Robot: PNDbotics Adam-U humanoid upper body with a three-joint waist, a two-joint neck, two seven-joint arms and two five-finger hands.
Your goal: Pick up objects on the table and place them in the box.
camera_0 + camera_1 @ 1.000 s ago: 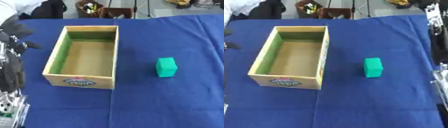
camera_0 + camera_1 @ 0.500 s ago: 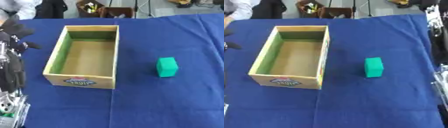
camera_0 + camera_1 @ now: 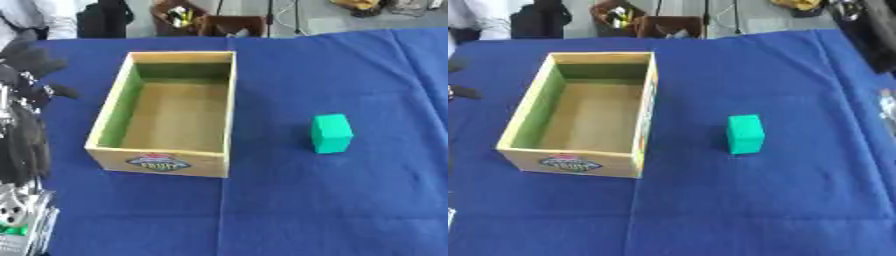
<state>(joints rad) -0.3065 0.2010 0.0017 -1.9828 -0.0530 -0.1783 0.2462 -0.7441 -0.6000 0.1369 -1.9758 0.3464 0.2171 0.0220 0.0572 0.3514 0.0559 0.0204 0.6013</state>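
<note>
- Block (image 3: 332,133): green, on the blue counter (image 3: 350,210) toward its right edge, well apart from the box; nothing touches it.
- Box (image 3: 171,162): wooden, open, empty, near the counter's left edge.
- Step in hand, as I judge it: reach for the block. Bring your right arm in from the right, come down over the block and close across its narrow sides.
- Left robot hand (image 3: 31,62): raised at the left edge beside the box, fingers dark and relaxed, holding nothing.
- Right robot hand: partly seen at the right edge; state cannot be told.
</note>
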